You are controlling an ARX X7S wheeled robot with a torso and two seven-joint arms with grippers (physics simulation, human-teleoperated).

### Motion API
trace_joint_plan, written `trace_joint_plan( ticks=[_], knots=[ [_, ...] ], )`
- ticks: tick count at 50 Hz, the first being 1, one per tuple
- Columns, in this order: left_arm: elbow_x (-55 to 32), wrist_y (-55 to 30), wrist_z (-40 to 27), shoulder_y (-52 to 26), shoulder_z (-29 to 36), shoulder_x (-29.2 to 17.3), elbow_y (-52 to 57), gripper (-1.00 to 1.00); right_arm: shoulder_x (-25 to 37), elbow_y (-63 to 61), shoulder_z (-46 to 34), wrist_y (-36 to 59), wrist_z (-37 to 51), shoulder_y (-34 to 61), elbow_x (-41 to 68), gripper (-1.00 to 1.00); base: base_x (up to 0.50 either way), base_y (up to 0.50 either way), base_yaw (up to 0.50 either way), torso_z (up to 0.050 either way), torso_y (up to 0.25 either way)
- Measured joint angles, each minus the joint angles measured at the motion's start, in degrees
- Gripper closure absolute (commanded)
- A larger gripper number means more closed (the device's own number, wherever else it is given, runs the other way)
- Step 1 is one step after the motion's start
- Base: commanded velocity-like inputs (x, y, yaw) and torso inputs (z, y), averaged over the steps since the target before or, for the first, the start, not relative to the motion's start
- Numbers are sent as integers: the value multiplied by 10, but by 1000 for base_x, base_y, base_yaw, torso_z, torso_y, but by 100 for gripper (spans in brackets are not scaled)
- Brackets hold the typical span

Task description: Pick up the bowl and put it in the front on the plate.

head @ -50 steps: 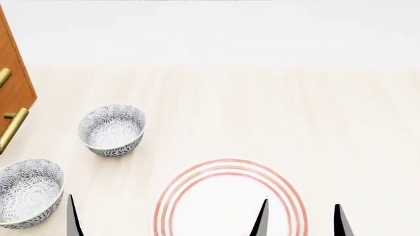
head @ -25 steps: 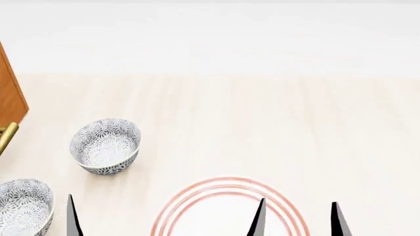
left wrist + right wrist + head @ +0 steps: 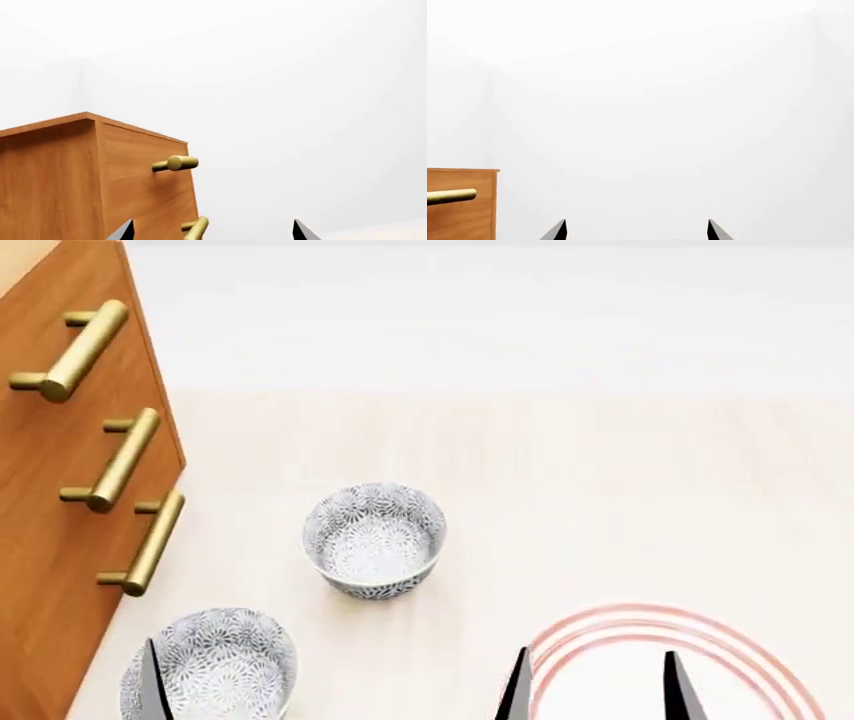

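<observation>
Two white bowls with a grey-blue floral pattern stand on the pale table (image 3: 627,490) in the head view. One bowl (image 3: 374,540) is farther back near the middle, and the other bowl (image 3: 214,670) is nearer at the lower left, cut by the frame edge. The plate (image 3: 627,625) with red rings lies at the lower right, partly out of frame. My right gripper (image 3: 597,692) hangs open over the plate's near-left part. Only one left fingertip (image 3: 152,685) shows, over the nearer bowl. In the wrist views my left gripper (image 3: 212,232) and right gripper (image 3: 635,231) are open and hold nothing.
A wooden cabinet (image 3: 54,500) with brass bar handles (image 3: 114,460) stands along the left side, close to the nearer bowl. The left wrist view shows the cabinet (image 3: 67,175) and a handle (image 3: 175,163) straight ahead. A white wall lies behind the table.
The head view has swung left: bowls and plate shifted right in the picture, and the cabinet with its handles came into view. Gripper tips keep their places at the bottom.
</observation>
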Motion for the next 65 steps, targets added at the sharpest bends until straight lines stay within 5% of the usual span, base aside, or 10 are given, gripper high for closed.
trace_joint_plan(
  ticks=[21, 48, 65],
  knots=[
    [-10, -10, -1, -4, 11, -8, -5, -100, 7, 4, -9, 8, 7, 2, 7, -100, 0, 51, 0, 0, 0],
    [-9, -29, -8, -7, 22, -14, -3, -100, 15, 9, -18, 25, 18, 10, 14, -100, 0, 0, 0, 0, -167],
    [-7, -33, -15, -9, 26, -19, 2, -100, 33, -85, -31, 171, 47, 74, 49, -100, 0, 0, 0, 0, 0]
  ],
)
